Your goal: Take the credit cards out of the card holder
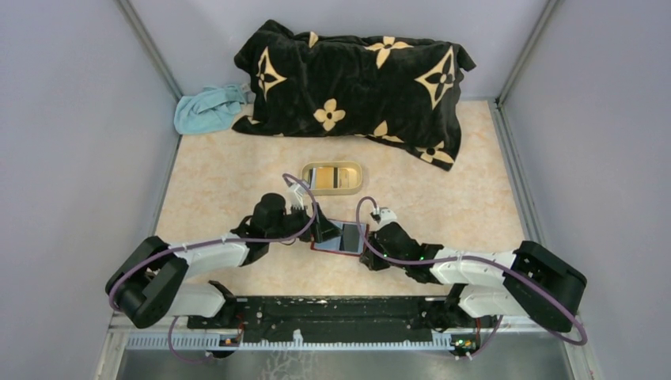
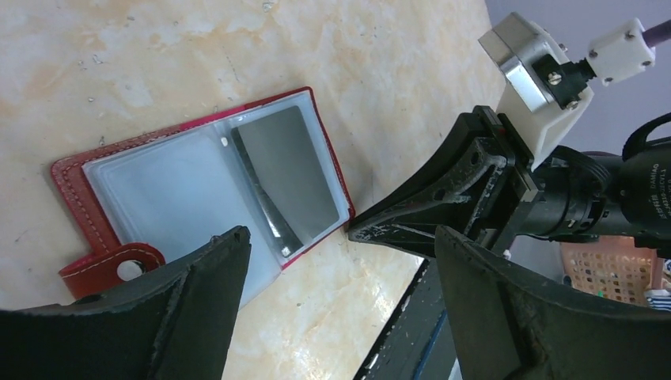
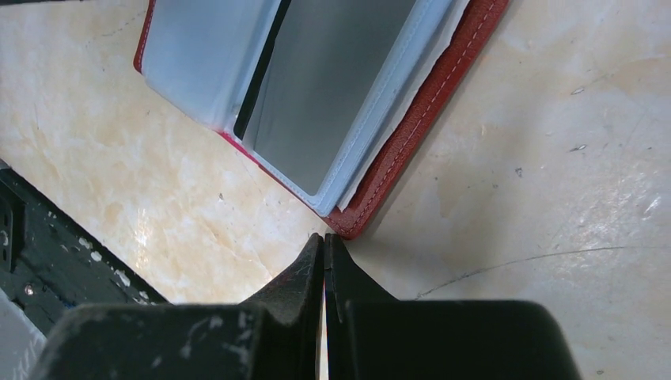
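Observation:
The card holder (image 1: 350,237) lies open on the table between my two grippers, dark red outside with pale blue-grey sleeves (image 2: 170,186). A dark credit card (image 2: 286,168) sits in one sleeve (image 3: 332,87). My left gripper (image 2: 340,265) stands open low over the holder's left part, with nothing between its fingers (image 2: 202,305). My right gripper (image 3: 324,239) is shut and empty, its tip right at the holder's corner (image 3: 352,226); whether it touches is unclear. In the left wrist view the right gripper's closed fingers (image 2: 419,218) point at that same corner. Other cards (image 1: 332,177) lie in a tray.
A beige oval tray (image 1: 358,169) stands just beyond the holder. A black blanket with tan flowers (image 1: 356,83) and a light blue cloth (image 1: 207,109) lie at the back. Grey walls enclose the table, and a black rail (image 1: 332,313) runs along the near edge.

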`<action>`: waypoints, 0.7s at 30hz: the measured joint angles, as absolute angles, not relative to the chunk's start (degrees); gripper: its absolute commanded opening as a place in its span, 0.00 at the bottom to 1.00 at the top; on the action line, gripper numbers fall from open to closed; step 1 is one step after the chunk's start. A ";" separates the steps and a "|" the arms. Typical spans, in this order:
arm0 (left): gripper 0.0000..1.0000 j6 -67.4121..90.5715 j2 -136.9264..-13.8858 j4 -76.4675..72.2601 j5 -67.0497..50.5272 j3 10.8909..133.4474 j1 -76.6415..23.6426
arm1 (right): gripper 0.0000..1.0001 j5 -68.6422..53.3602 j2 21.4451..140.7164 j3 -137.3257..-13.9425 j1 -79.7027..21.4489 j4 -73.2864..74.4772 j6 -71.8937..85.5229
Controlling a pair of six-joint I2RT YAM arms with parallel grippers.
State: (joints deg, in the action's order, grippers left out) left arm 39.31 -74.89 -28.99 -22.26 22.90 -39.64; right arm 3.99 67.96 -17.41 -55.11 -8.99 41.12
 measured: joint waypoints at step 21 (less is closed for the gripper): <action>0.91 44.38 -82.52 -36.05 -21.17 22.46 -43.38 | 0.00 -0.91 56.42 -20.64 -46.35 -5.17 37.19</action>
State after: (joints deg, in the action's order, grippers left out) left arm 44.38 -82.52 -36.05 -21.17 22.46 -43.38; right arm -0.91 56.42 -20.64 -46.35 -5.17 37.19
